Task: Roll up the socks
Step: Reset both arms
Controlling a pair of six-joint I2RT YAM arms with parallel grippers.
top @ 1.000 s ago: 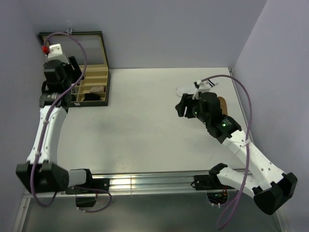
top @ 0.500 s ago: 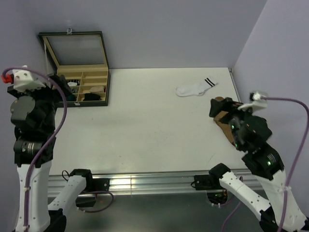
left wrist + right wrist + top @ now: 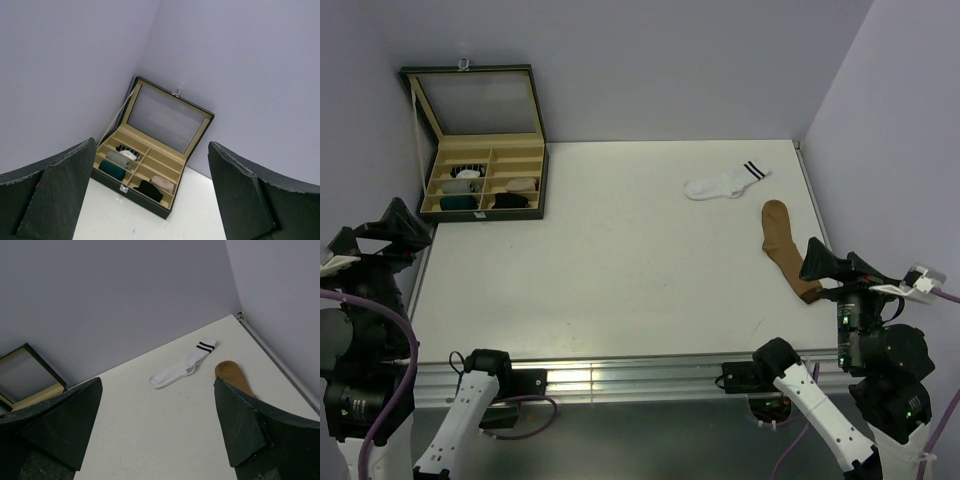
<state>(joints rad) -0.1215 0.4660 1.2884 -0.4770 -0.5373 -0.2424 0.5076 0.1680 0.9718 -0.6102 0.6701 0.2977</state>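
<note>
Hovering off the near-left corner of the table [image 3: 620, 270], the left gripper [image 3: 370, 232] has its jaws spread wide, nothing between them. The right gripper [image 3: 838, 262] sits at the near-right corner, jaws equally wide and empty.

Socks, both flat and unrolled on the right side of the table:
- white sock [image 3: 725, 184] with two black cuff stripes, near the far edge
- brown sock [image 3: 782, 240], lying along the right edge, just apart from the white one; in the right wrist view, a finger hides its near end

The compartment box [image 3: 542, 190] stands in the far-left corner, lid open and upright. Small fabric bundles fill several compartments: striped, grey, dark green, beige, black.
</note>
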